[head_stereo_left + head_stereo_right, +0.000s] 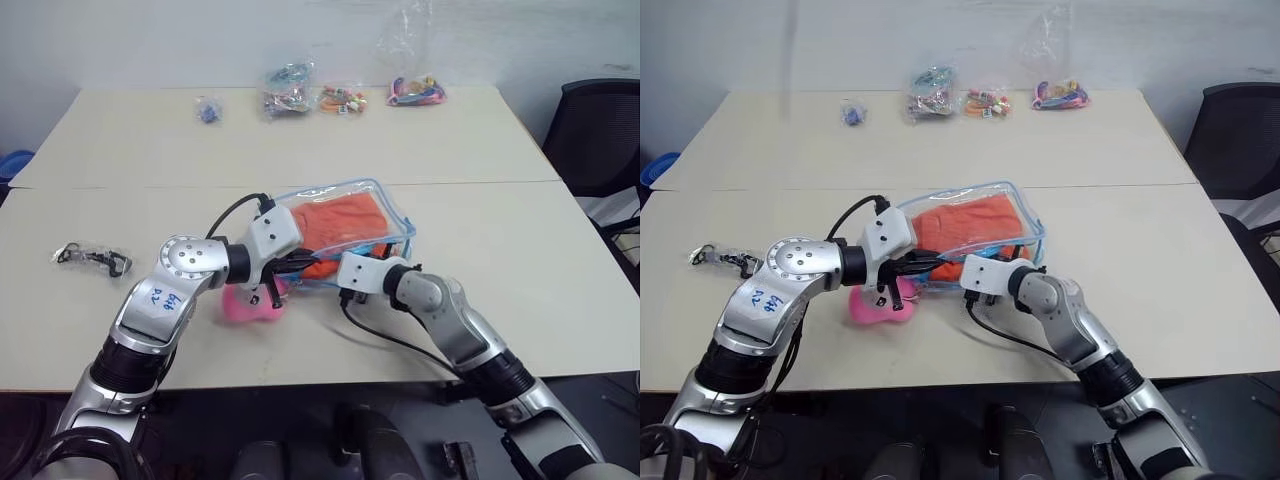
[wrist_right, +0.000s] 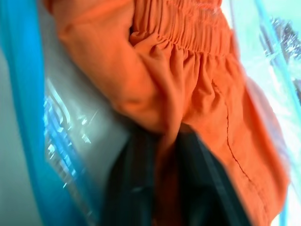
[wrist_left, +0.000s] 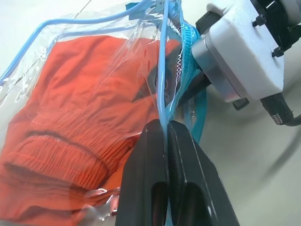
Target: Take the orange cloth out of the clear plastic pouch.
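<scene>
Nearest the desk's [image 1: 560,300] front edge, my two arms meet over the mouth of the flat transparent plastic pouch with light blue trim [image 1: 392,205]. My left gripper [image 3: 165,141] is clenched on the blue-edged lip of that pouch, pinching the film flat between both black fingers; I judge this hold is there to keep the pouch from sliding and its mouth lifted. My right gripper [image 2: 164,155] reaches in through the opening, and its jaws are closed on a fold of the bright orange soft cloth [image 1: 340,222], fabric bunched between the dark fingers. So the cloth is gripped but almost all of it lies inside the pouch, its gathered, ribbed band pressed against the clear wall; the pull outward is, I judge, the step in hand.

Just under my left wrist, a pink plush toy [image 1: 248,304] lies on the desk near the pouch's open end. Handwritten blue marks sit on my left forearm shell, too unclear to read. Toward the desk's left edge lies a small clear bag holding dark bits [image 1: 92,258]. Along the far edge, well apart, sit several small clear bags of colourful items [image 1: 345,97]. No labels there can be read.
</scene>
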Action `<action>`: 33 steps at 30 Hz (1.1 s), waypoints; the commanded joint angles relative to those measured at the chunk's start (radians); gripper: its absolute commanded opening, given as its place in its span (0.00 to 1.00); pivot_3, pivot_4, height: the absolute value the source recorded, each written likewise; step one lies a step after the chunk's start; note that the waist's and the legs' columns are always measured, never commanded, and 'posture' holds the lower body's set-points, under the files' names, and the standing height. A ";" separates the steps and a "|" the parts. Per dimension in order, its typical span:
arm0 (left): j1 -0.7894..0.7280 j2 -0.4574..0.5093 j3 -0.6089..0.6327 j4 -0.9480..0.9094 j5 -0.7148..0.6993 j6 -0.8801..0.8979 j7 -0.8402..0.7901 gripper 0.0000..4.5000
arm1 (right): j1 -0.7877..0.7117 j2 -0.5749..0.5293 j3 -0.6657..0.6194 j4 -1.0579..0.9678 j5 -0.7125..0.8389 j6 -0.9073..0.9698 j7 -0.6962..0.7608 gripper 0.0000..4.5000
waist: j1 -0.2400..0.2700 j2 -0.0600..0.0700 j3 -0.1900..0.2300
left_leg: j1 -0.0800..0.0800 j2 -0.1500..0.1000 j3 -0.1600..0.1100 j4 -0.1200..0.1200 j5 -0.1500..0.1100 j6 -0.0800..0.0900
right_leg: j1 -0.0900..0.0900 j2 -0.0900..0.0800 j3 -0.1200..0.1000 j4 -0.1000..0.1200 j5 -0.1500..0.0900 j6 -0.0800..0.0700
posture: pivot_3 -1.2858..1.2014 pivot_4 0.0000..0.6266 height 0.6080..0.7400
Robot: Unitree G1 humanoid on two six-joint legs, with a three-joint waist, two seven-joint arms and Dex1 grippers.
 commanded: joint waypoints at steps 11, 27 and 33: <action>-0.114 -0.046 -0.035 0.231 0.130 -0.101 0.091 0.00 | 0.195 -0.256 -0.154 -0.445 0.350 -0.039 0.404 0.01 | 0.002 0.001 0.001 | -0.002 0.000 -0.001 -0.001 -0.001 0.001 | -0.001 0.001 -0.002 -0.002 0.000 0.000 | 0.52 0.24 1.00; -0.029 -0.014 -0.109 0.241 0.202 -0.224 -0.006 0.00 | 0.001 -0.512 -0.625 -0.504 0.720 0.153 0.453 0.01 | 0.003 0.001 0.001 | -0.001 0.001 -0.001 -0.001 -0.001 0.000 | -0.002 0.002 -0.001 -0.002 0.000 0.000 | 0.52 0.24 1.00; -0.029 -0.025 -0.102 0.241 0.197 -0.230 -0.010 0.00 | -0.011 -0.554 -0.691 -0.300 0.556 -0.004 0.316 0.01 | 0.005 0.001 0.001 | -0.002 0.000 0.000 -0.001 -0.002 0.002 | -0.001 0.001 -0.001 -0.003 0.000 0.001 | 0.52 0.24 1.00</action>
